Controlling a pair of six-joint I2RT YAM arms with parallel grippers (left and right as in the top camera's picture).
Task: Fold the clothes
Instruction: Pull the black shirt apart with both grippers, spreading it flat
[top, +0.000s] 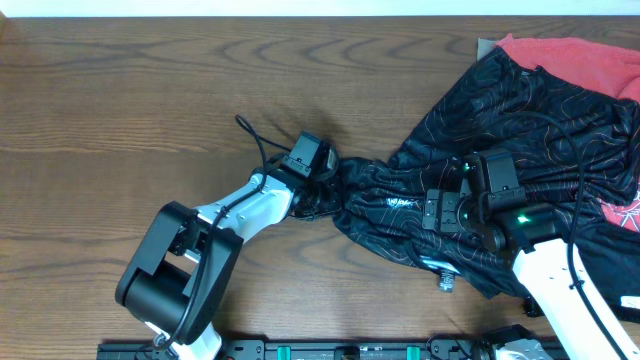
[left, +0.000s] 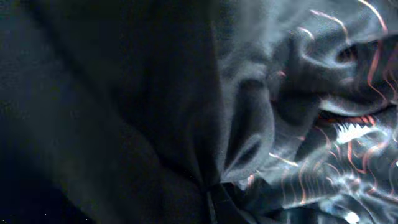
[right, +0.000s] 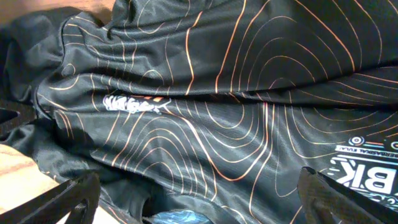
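At the near edge of a dark wooden table (top: 150, 90), 2 robot arms reach away from the viewer. The left arm angles from the near left toward the middle. Its left gripper (top: 332, 180) meets the narrow, bunched left end of a black jersey (top: 520, 110) patterned with thin orange and white contour lines.

Only the overhead view shows this layout. The left wrist view is filled edge to edge with dark cloth pressed close, its folds drawing down to 1 pinch point low in the frame. That gripper is fully closed and has hold of the jersey there, though its fingers themselves are hidden by the cloth.

The right arm comes from the near right, and the right gripper (top: 440, 212) hangs over the middle of the jersey. Its wrist view shows 2 dark fingers (right: 62, 199) spread as wide as they go at the lower corners, with nothing between them but jersey cloth lying below. That view also reveals a small white logo (right: 134, 102) and white block lettering (right: 367, 177).

The jersey spreads crumpled across the right half of the table. At the far right corner, a coral-red T-shirt (top: 585, 55) lies partly under it.
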